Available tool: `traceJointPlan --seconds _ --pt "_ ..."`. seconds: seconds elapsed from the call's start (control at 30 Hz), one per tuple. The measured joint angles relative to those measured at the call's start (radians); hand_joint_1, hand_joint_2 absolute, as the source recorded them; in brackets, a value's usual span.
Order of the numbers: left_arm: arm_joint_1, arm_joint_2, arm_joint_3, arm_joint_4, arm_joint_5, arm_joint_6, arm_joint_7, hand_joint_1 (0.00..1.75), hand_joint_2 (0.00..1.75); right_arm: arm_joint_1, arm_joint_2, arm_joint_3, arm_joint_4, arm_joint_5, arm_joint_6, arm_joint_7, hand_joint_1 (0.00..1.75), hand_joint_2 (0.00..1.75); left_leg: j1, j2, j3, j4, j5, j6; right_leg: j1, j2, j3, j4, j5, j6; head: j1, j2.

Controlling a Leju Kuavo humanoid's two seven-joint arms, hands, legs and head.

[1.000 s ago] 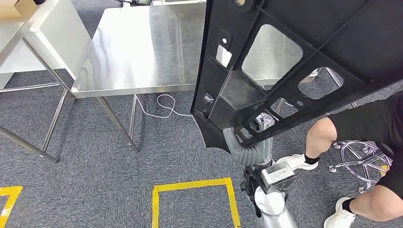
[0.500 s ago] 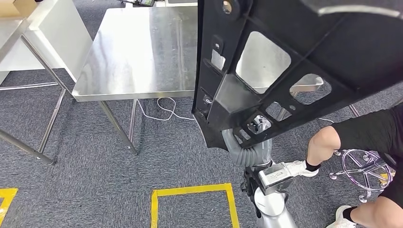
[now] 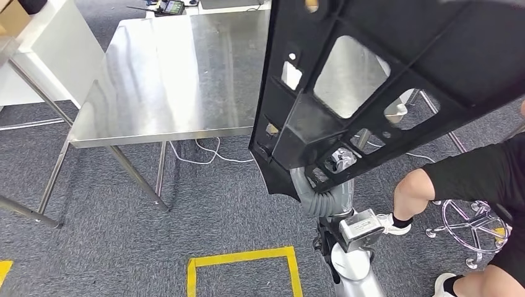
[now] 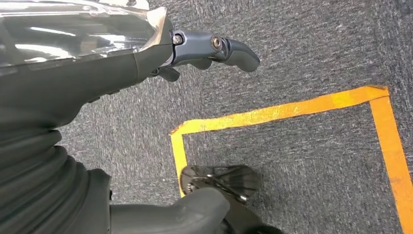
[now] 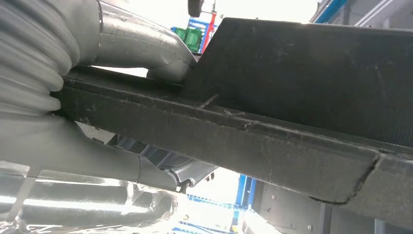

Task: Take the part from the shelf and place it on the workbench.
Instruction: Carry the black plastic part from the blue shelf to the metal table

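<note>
Head view: black part (image 3: 396,80) clamped in right hand (image 3: 331,167), upright in front of workbench (image 3: 167,74).

steel workbench (image 3: 167,80), grey carpet floor (image 3: 204,204)

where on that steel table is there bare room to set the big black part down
The steel workbench looks bare across its visible near and left stretch, from its front edge back toward a small dark device at the far edge. The black part in the right hand hides the right side. A seated person crowds the floor to the right.
</note>
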Motion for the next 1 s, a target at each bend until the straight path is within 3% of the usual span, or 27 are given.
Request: traceJointPlan --seconds 0.03,0.1,0.17,0.23,0.3,0.33,0.43,0.5,0.53,0.57,0.6,0.63,0.67,0.7,0.77,0.83,0.87,0.93,1.0 --pt "0.001 0.000 0.000 0.000 0.000 0.000 -0.001 0.00 1.75 0.000 0.000 0.000 0.001 0.000 0.000 0.000 1.75 1.75 -0.003 0.000 -0.004 -0.026 0.022 0.008 0.005 0.003 0.011 0.000 -0.008 -0.001 0.000 0.000" --pt "0.002 0.001 0.000 0.000 0.000 0.000 -0.005 0.00 1.75 -0.001 0.001 0.000 0.002 0.000 0.000 0.000 1.75 1.75 -0.016 -0.002 0.032 -0.151 0.113 0.034 0.012 0.005 0.034 -0.002 -0.026 -0.002 0.001 0.000" --pt "0.001 0.002 0.001 0.000 0.000 0.000 -0.008 0.00 1.75 -0.003 0.002 0.000 0.002 0.001 0.000 -0.001 1.75 1.75 -0.032 -0.005 0.067 -0.241 0.160 0.058 0.013 0.007 0.051 -0.009 -0.040 0.003 0.007 0.000" --pt "0.001 0.003 0.001 0.000 0.000 0.002 -0.009 0.00 1.75 -0.004 0.004 0.000 0.002 0.001 0.000 -0.002 1.75 1.75 -0.044 -0.006 0.084 -0.268 0.155 0.072 0.014 0.008 0.066 -0.012 -0.039 0.018 0.008 0.000" --pt "0.003 0.002 0.001 0.000 0.001 0.004 -0.009 0.00 1.75 -0.004 0.005 0.000 0.002 0.002 0.000 -0.002 1.75 1.75 -0.042 -0.006 0.118 -0.297 0.161 0.081 0.018 0.007 0.070 0.006 -0.036 0.030 0.005 0.000" --pt "0.003 0.001 0.001 0.000 0.001 0.004 -0.009 0.00 1.75 -0.006 0.005 0.000 0.002 0.002 0.000 -0.003 1.75 1.75 -0.039 -0.006 0.135 -0.306 0.161 0.084 0.019 0.006 0.058 0.034 -0.039 0.033 0.005 0.000" --pt "0.001 0.000 0.003 0.000 0.001 0.004 -0.010 0.00 1.75 -0.010 0.003 0.000 0.002 0.003 0.000 -0.003 1.75 1.75 -0.035 -0.007 0.161 -0.317 0.149 0.086 0.011 0.005 -0.052 0.197 -0.086 0.032 0.008 0.000" --pt "0.004 -0.001 0.004 0.000 0.001 0.003 -0.010 0.00 1.75 -0.008 0.001 0.000 0.004 0.003 0.000 -0.002 1.75 1.75 -0.033 -0.010 0.173 -0.317 0.135 0.081 0.003 0.005 -0.115 0.245 -0.117 0.039 0.009 0.000" --pt "0.006 -0.002 0.004 0.000 0.001 0.003 -0.010 0.00 1.75 -0.007 0.000 0.000 0.004 0.004 0.000 -0.002 1.75 1.75 -0.031 -0.011 0.183 -0.316 0.127 0.076 -0.001 0.004 -0.122 0.222 -0.106 0.051 0.009 0.000" --pt "0.007 -0.003 0.005 0.000 0.001 0.003 -0.010 0.00 1.75 -0.007 0.000 0.000 0.005 0.004 0.000 -0.002 1.75 1.75 -0.029 -0.011 0.194 -0.315 0.117 0.070 -0.007 0.003 -0.113 0.167 -0.074 0.068 0.009 0.000" --pt "0.009 -0.003 0.006 0.000 0.001 0.003 -0.010 0.00 1.75 -0.008 0.000 0.000 0.005 0.004 0.000 -0.002 1.75 1.75 -0.027 -0.012 0.201 -0.314 0.107 0.064 -0.012 -0.001 -0.094 0.099 -0.025 0.085 0.010 0.000" --pt "0.009 -0.003 0.007 0.000 0.001 0.003 -0.010 0.00 1.75 -0.008 -0.001 0.000 0.006 0.004 0.000 -0.002 1.75 1.75 -0.027 -0.012 0.210 -0.311 0.096 0.057 -0.013 -0.006 -0.079 0.041 0.017 0.093 0.011 0.000" --pt "0.008 -0.003 0.008 0.000 0.001 0.003 -0.010 0.00 1.75 -0.008 -0.001 0.001 0.006 0.004 0.000 -0.002 1.75 1.75 -0.028 -0.012 0.214 -0.308 0.086 0.050 -0.012 -0.009 -0.065 0.002 0.045 0.087 0.012 0.000" --pt "0.008 -0.003 0.009 0.000 0.001 0.003 -0.010 0.00 1.75 -0.008 -0.001 0.002 0.007 0.004 0.000 -0.002 1.75 1.75 -0.029 -0.011 0.217 -0.305 0.079 0.042 -0.010 -0.011 -0.061 -0.013 0.059 0.072 0.013 0.000" --pt "0.007 -0.003 0.012 0.000 0.001 0.003 -0.010 0.00 1.75 -0.009 0.000 0.004 0.007 0.004 0.000 -0.002 1.75 1.75 -0.027 -0.008 0.223 -0.297 0.072 0.031 -0.007 -0.006 -0.052 -0.013 0.057 0.035 0.012 0.000" --pt "0.007 -0.003 0.015 0.000 0.001 0.003 -0.010 0.00 1.75 -0.010 0.001 0.007 0.007 0.004 0.000 -0.002 1.75 1.75 -0.023 -0.006 0.209 -0.258 0.065 0.023 -0.009 -0.002 -0.036 -0.015 0.050 0.014 0.010 0.000" --pt "0.006 -0.003 0.016 0.000 0.000 0.002 -0.010 0.00 1.75 -0.011 0.001 0.008 0.006 0.004 0.000 -0.002 1.75 1.75 -0.020 -0.005 0.185 -0.215 0.053 0.018 -0.010 -0.002 -0.027 -0.016 0.044 0.005 0.009 0.000" --pt "0.006 -0.004 0.017 0.000 0.000 0.002 -0.010 0.00 1.75 -0.013 0.002 0.011 0.006 0.004 0.000 -0.001 1.75 1.75 -0.018 -0.004 0.104 -0.090 0.008 0.009 -0.007 -0.002 -0.014 -0.017 0.031 -0.006 0.005 0.000" --pt "0.008 -0.004 0.017 0.000 0.000 0.001 -0.010 0.00 1.75 -0.011 0.002 0.014 0.007 0.006 0.000 0.001 1.75 1.75 -0.017 -0.005 0.029 -0.006 -0.020 0.007 -0.003 0.001 -0.001 -0.017 0.017 -0.007 0.005 0.000"
